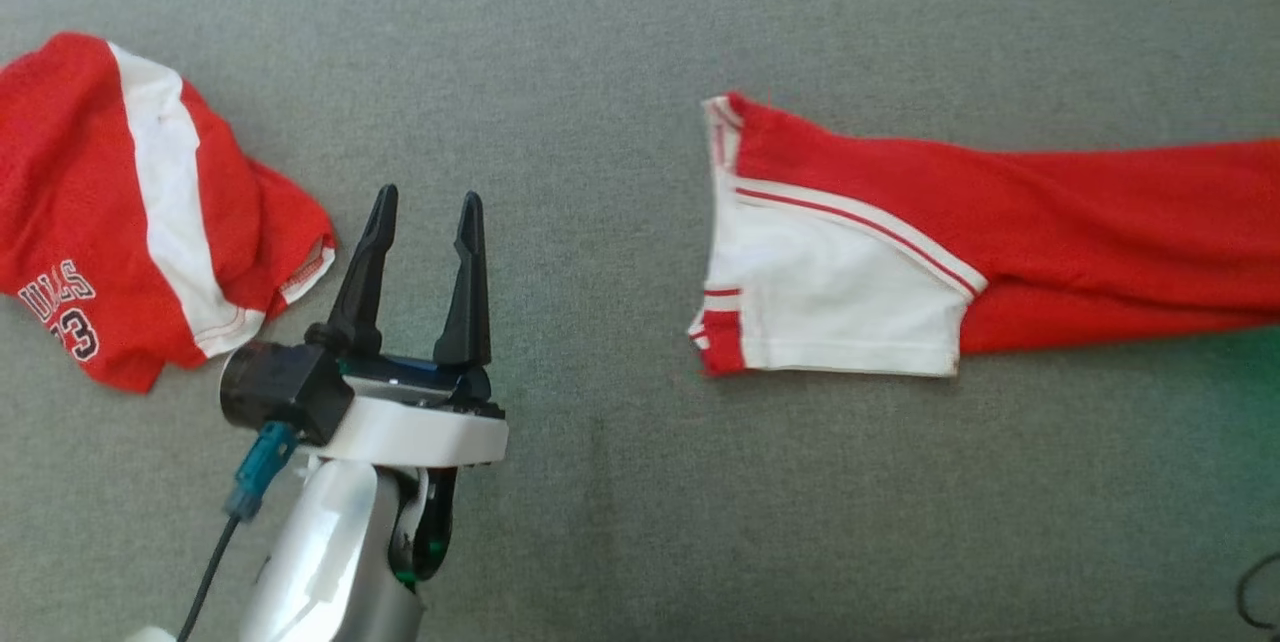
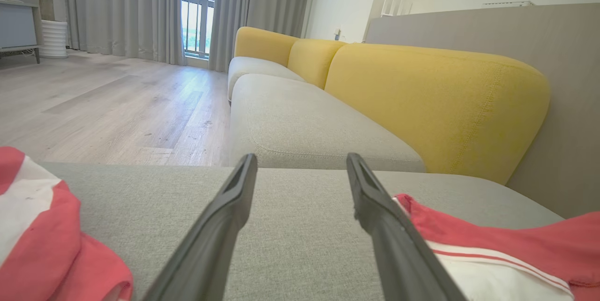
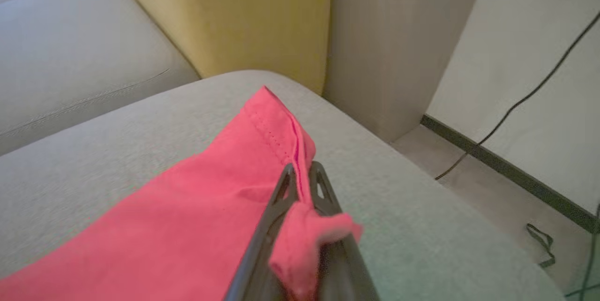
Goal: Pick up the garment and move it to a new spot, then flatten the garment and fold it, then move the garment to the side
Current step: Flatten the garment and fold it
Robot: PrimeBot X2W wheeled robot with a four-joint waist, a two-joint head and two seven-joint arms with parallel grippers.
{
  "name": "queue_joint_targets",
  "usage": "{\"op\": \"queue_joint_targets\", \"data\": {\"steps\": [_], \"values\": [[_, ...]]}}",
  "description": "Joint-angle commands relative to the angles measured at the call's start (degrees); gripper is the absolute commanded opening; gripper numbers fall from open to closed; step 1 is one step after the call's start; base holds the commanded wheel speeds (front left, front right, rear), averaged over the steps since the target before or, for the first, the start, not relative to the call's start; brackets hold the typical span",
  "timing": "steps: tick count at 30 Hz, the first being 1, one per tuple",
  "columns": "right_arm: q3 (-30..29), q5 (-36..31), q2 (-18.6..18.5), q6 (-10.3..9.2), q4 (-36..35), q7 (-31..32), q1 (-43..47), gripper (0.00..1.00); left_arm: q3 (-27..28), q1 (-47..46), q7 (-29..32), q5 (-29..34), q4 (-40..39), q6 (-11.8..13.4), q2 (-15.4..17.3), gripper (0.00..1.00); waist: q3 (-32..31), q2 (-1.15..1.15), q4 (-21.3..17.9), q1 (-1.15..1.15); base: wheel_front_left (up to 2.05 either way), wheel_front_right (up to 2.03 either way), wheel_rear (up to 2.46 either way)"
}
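Closest to the robot, at the lower left of the head view, the left gripper (image 1: 428, 194) hovers over bare grey cushion (image 1: 600, 522) with its two dark fingers spread wide and nothing between them. Just beyond it and to its left lies a crumpled red-and-white jersey (image 1: 90, 202) with dark lettering, near the fingers but apart from them. Across to the right, well apart from that heap, the garment (image 1: 1050, 222) lies drawn out long across the cushion and runs off the right edge of the view. It is red, with a white panel edged in red stripes at the end nearest the middle. At its other end the right gripper (image 3: 303, 167) has its fingers closed on the red cloth: the right wrist view shows a bunched fold of fabric pinched between them beside a stitched hem, with the rest of the garment spread over the cushion. Farther off, a yellow sofa back (image 2: 422, 90) rises past the cushion's edge, then pale wooden floor (image 2: 93, 99) and grey curtains (image 2: 126, 5).

As a judgement, the task is well along — the grasp for the next fold looks made, yet the garment seems to rest on the cushion, not yet lifted. Flattening and the first lengthwise fold look done; finishing the folding and setting it aside appear left to do; the free left gripper would likely be needed at the white end to fold it
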Motion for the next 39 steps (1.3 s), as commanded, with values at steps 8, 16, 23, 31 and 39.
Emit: {"op": "queue_joint_targets", "data": {"steps": [8, 16, 23, 31, 39], "values": [[2.8, -0.7, 4.0, -0.04, -3.8, -0.6, -2.6, 0.0, 2.7, 1.0, -0.3, -0.6, -1.2, -0.1, 0.2, 1.0, -3.4, 0.0, 0.0, 0.01, 0.0, 0.0, 0.0], [15.9, 8.4, 5.9, -0.04, -6.7, 1.8, -0.6, 0.0, 3.8, 3.3, -0.3, -1.5, -1.3, 0.0, 0.2, 1.0, -7.4, 0.0, 0.8, 0.01, 0.0, 0.0, 0.0], [35.2, 25.3, 5.9, -0.04, -7.5, 2.7, 2.8, 0.0, 3.6, 4.6, -0.3, -2.0, -1.2, -0.1, 0.2, 1.0, -9.5, 0.0, 2.2, 0.01, 0.0, 0.0, 0.0], [53.4, 42.5, 5.9, -0.04, -5.0, 0.4, 6.0, 0.0, 3.1, 5.6, -0.3, -2.2, -1.0, 0.0, 0.2, 1.0, -10.3, 0.0, 4.6, 0.01, 0.0, 0.0, 0.0], [63.3, 52.7, 5.9, -0.04, 5.0, -5.4, 2.3, 0.0, 1.3, 4.8, -0.3, -3.1, -0.9, 0.4, 0.2, 1.0, -9.4, 0.0, 7.3, 0.01, 0.0, 0.0, 0.0]]}}
